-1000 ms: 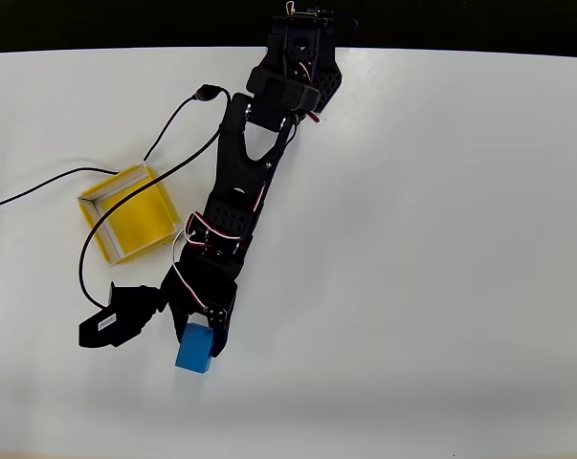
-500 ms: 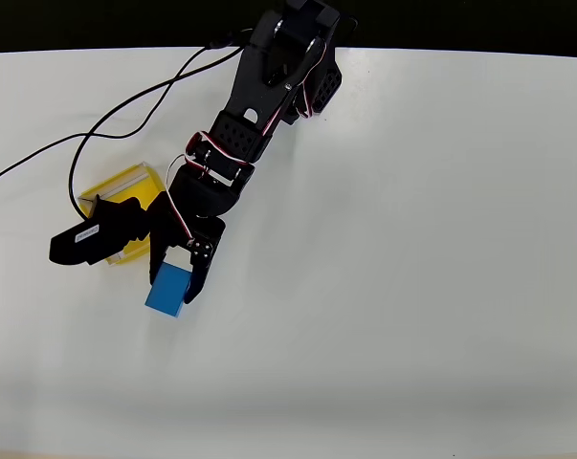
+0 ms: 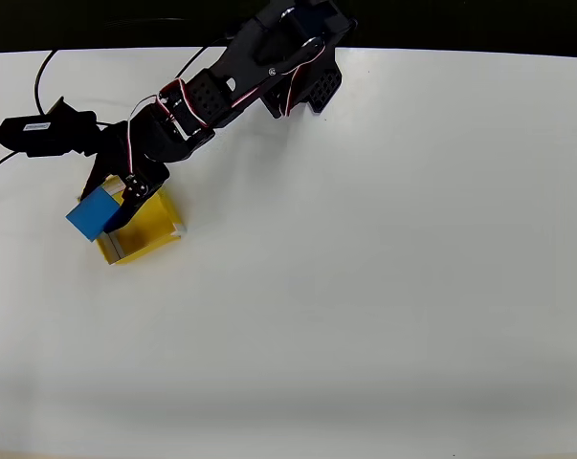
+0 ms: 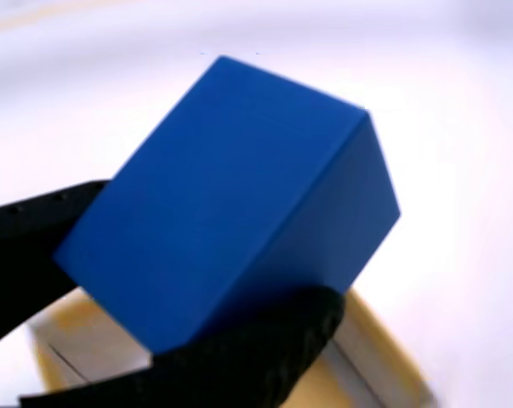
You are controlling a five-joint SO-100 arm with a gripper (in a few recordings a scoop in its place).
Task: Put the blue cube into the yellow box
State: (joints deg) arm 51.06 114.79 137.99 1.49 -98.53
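The black gripper [image 3: 111,203] is clamped on the blue cube [image 3: 92,212], one finger on each side of it. In the wrist view the cube [image 4: 230,204] takes up most of the picture, tilted, with a black fingertip [image 4: 256,353] pressed under its lower face and another at its left side. Behind and below it, blurred, are a pale rim and yellow wall of the yellow box [image 4: 367,357].

From above, the cube sits at the left end of the gripper, over the left edge of the yellow box [image 3: 159,225]. It seems to overlap the box's left wall rather than hang over the middle of the floor, though how high it is held cannot be judged. The open yellow floor lies to the right and slightly below the cube in the overhead view, so the drop probably calls for a small shift that way first. The cube's longer side runs diagonally, roughly in line with the box's turned walls.

The arm [image 3: 221,91] reaches in from the top centre, sloping down to the left. The white table [image 3: 384,268] spreads wide to the right and below the box. A black cable [image 3: 44,76] curls near the top left edge.
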